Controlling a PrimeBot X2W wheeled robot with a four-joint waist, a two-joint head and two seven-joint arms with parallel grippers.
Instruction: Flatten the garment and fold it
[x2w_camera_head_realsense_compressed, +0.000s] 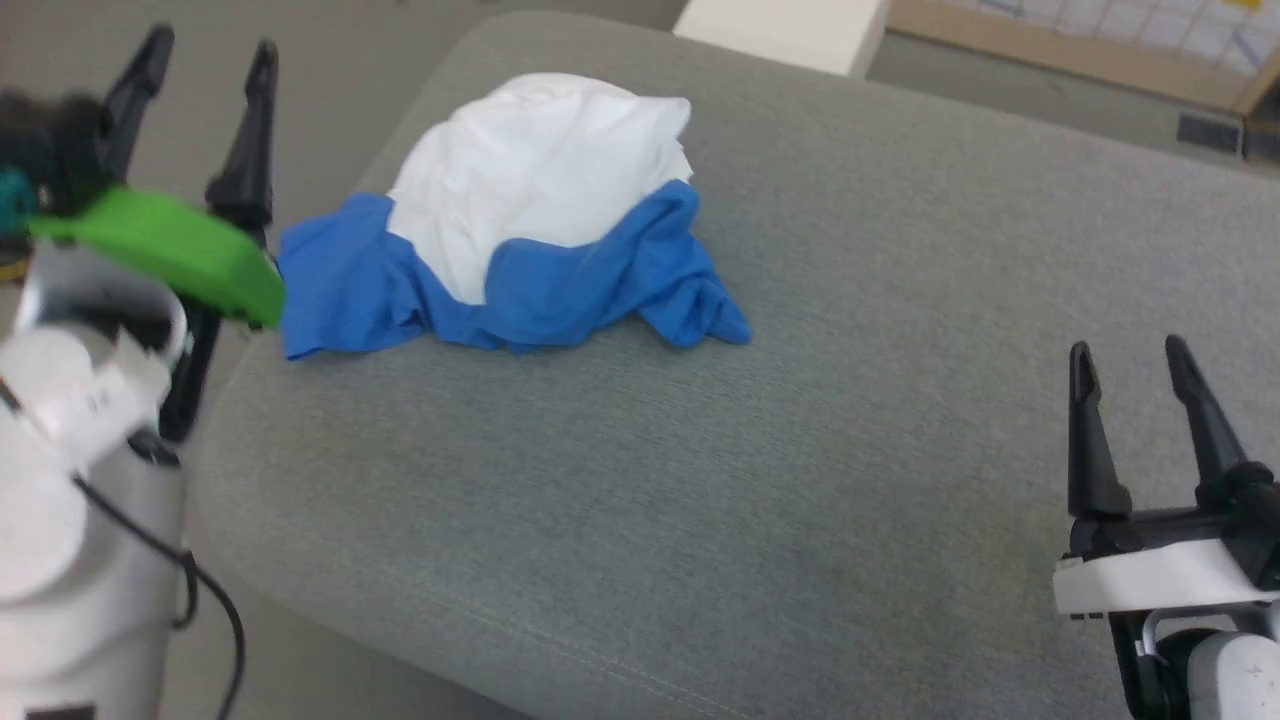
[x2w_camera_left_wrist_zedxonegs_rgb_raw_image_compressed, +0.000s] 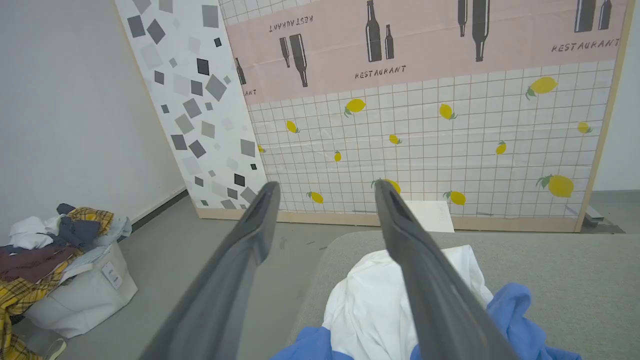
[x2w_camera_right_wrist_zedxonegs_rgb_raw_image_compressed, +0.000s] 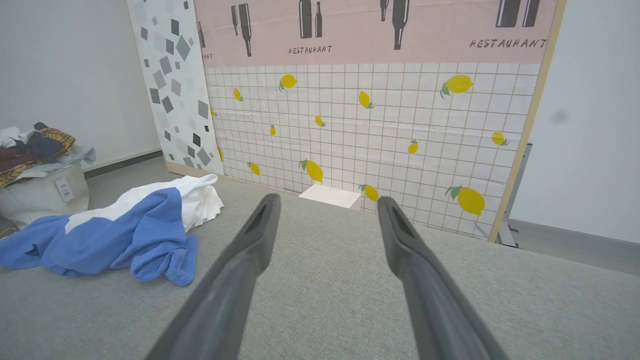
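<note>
The garment (x2w_camera_head_realsense_compressed: 540, 215) lies bunched in a heap on the grey cushioned surface (x2w_camera_head_realsense_compressed: 760, 450), white cloth on top and blue cloth spilling out along its near edge. The left wrist view has the garment (x2w_camera_left_wrist_zedxonegs_rgb_raw_image_compressed: 370, 305) just below and behind its right finger; in the right wrist view the garment (x2w_camera_right_wrist_zedxonegs_rgb_raw_image_compressed: 125, 230) lies off to the left. My left gripper (x2w_camera_head_realsense_compressed: 205, 55) hovers open at the surface's left edge, beside the blue cloth, holding nothing. Over the near right part of the surface, far from the garment, my right gripper (x2w_camera_head_realsense_compressed: 1130, 355) is open with nothing in it.
A white bag heaped with mixed clothes (x2w_camera_left_wrist_zedxonegs_rgb_raw_image_compressed: 55, 265) stands on the floor left of the surface. A tiled lemon-print panel (x2w_camera_right_wrist_zedxonegs_rgb_raw_image_compressed: 380, 120) and a grey-patterned board (x2w_camera_left_wrist_zedxonegs_rgb_raw_image_compressed: 200, 105) stand behind. A white box (x2w_camera_head_realsense_compressed: 790, 30) sits past the far edge.
</note>
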